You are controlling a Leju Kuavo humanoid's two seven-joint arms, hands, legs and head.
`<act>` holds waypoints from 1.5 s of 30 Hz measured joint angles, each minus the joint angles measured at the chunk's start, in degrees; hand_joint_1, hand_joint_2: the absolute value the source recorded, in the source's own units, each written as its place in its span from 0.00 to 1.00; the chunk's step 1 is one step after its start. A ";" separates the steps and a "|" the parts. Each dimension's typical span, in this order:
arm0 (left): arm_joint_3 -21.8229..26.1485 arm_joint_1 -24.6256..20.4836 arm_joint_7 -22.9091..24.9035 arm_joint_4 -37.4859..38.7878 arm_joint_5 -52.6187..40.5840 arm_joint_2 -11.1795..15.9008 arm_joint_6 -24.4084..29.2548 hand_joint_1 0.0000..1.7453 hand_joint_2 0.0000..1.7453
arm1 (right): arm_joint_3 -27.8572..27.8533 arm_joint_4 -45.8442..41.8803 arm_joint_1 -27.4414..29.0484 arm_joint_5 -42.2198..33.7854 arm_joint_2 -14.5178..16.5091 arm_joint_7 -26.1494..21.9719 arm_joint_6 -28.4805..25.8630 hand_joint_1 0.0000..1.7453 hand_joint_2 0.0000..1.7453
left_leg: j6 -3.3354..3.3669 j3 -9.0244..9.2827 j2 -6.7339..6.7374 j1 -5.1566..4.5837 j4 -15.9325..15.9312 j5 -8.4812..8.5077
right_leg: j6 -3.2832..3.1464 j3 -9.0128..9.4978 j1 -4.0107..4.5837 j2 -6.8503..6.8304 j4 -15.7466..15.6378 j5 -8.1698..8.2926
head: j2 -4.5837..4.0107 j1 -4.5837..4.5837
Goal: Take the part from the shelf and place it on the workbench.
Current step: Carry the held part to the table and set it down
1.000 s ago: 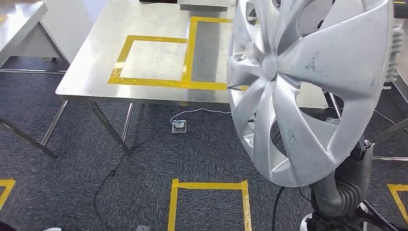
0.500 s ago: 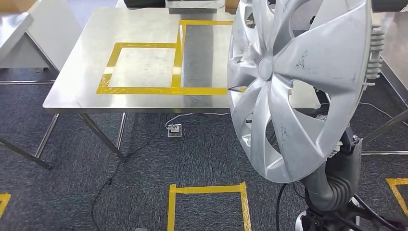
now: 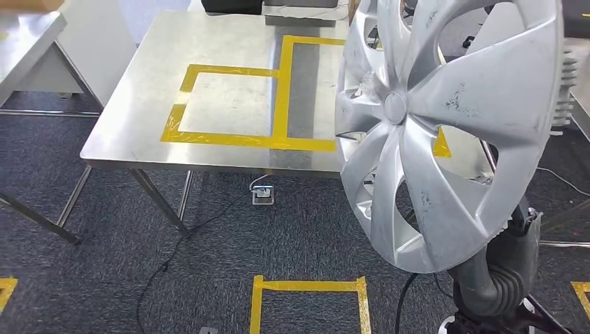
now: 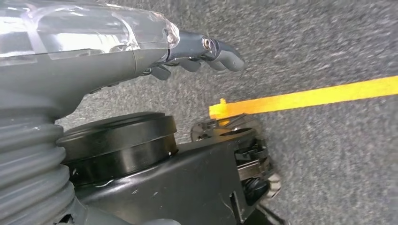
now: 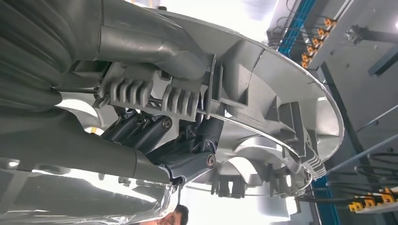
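Note:
A large silver wheel cover (image 3: 445, 132) stands upright close in front of me in the head view, hiding the right part of the workbench. My right hand (image 5: 155, 131) grips its rim from behind, dark fingers hooked through the ribbed back of the wheel cover (image 5: 281, 93). The right forearm (image 3: 501, 271) rises from below it. The steel workbench (image 3: 139, 104) lies ahead, marked with yellow tape rectangles (image 3: 229, 104). My left hand (image 4: 197, 47) hangs above the carpet and holds nothing, its fingers loosely extended.
A second steel table (image 3: 28, 35) stands at the far left. A floor socket (image 3: 263, 196) with a cable lies under the bench's front edge. A yellow tape square (image 3: 309, 292) marks the carpet near me. Dark boxes (image 3: 233, 5) sit at the bench's far end.
The whole picture has swayed left then right, so the camera has moved. The wheel cover stays in my right hand at about the same place in view.

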 joint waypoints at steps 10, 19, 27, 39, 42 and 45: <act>-0.02 -0.30 -0.07 -0.01 0.09 -0.73 -0.10 0.00 1.00 | -0.73 -0.37 0.09 -0.01 -0.26 -0.06 0.19 1.00 1.00 | -2.49 -3.28 -0.33 0.41 8.64 -3.88 | -2.51 6.08 0.35 -0.12 -11.29 3.13 | 0.00 -0.31; -0.02 0.11 -0.03 0.02 0.11 -0.35 -0.11 0.00 1.00 | -0.75 -0.31 0.16 -0.01 -0.24 -0.10 0.22 1.00 1.00 | -2.82 -5.90 0.42 0.97 0.83 4.20 | 0.33 10.56 -0.52 0.12 -10.49 -1.57 | 0.00 -2.06; -0.02 0.12 -0.05 0.03 0.15 -0.27 -0.10 0.00 1.00 | -0.77 -0.37 0.11 -0.02 -0.27 -0.11 0.24 1.00 1.00 | -0.57 -2.88 0.22 0.95 0.26 2.32 | 1.95 0.78 -0.79 0.09 6.01 -7.09 | 0.00 -0.54; -0.04 -0.21 -0.07 0.01 0.17 -0.56 -0.11 0.00 1.00 | -0.79 -0.51 0.19 -0.02 -0.27 -0.15 0.23 1.00 1.00 | -2.67 -0.52 -0.09 0.21 4.68 -2.35 | -2.06 5.29 0.04 0.09 -9.93 2.79 | 0.00 -0.07; -0.04 -0.18 -0.05 0.01 0.17 -0.45 -0.10 0.00 1.00 | -0.78 -0.48 0.19 -0.02 -0.23 -0.17 0.23 1.00 1.00 | -3.47 -6.51 -0.21 0.43 13.35 -5.95 | -2.27 6.19 0.05 0.07 -10.08 1.93 | 0.00 -0.74; -0.04 -0.05 -0.05 0.01 0.17 -0.36 -0.10 0.00 1.00 | -0.78 -0.45 0.28 -0.02 -0.23 -0.17 0.23 1.00 1.00 | -3.77 -7.80 -0.15 0.67 10.42 -1.52 | -1.94 7.77 -0.01 0.19 -10.04 0.64 | 0.00 -1.22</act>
